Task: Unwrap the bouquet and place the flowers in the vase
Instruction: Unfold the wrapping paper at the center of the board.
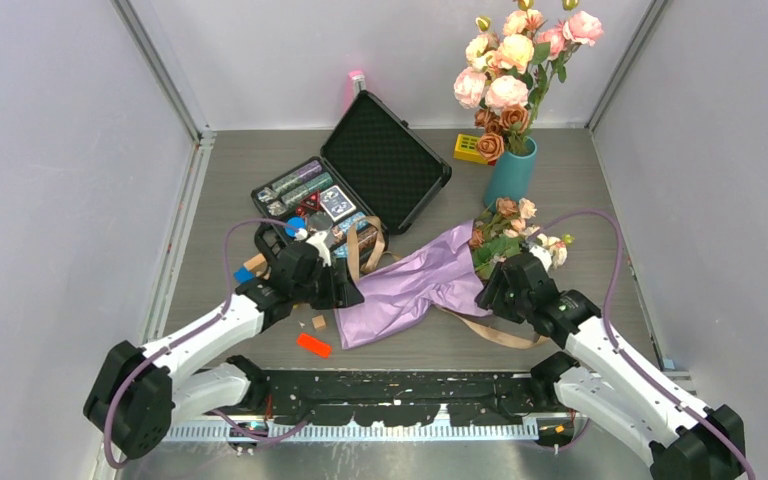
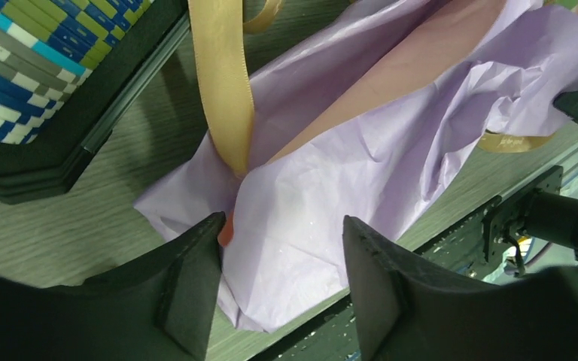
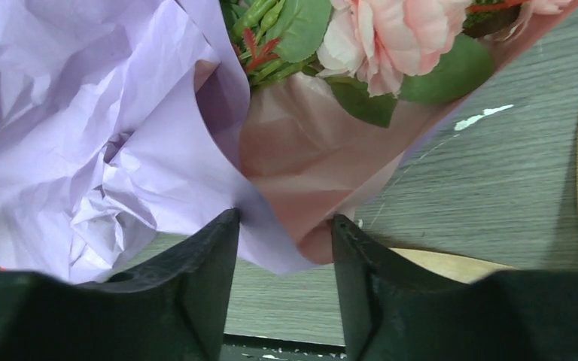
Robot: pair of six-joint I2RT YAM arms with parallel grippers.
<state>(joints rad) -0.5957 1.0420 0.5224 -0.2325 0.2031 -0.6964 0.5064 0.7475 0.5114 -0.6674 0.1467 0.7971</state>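
Note:
The bouquet lies slantwise on the table, crinkled lilac paper lined with pink, and its tan ribbon hangs loose over it. The flowers stick out of its far right end; a pink rose and green leaves show in the right wrist view. The teal vase stands behind them. My left gripper is open astride the paper's near left end. My right gripper is open too, with the corner of lilac and pink paper between its fingertips.
Large pink-cream and rust roses fill the vase. An open black case of poker chips sits at the back left. A yellow block, an orange piece, a small wooden cube and a blue piece lie around.

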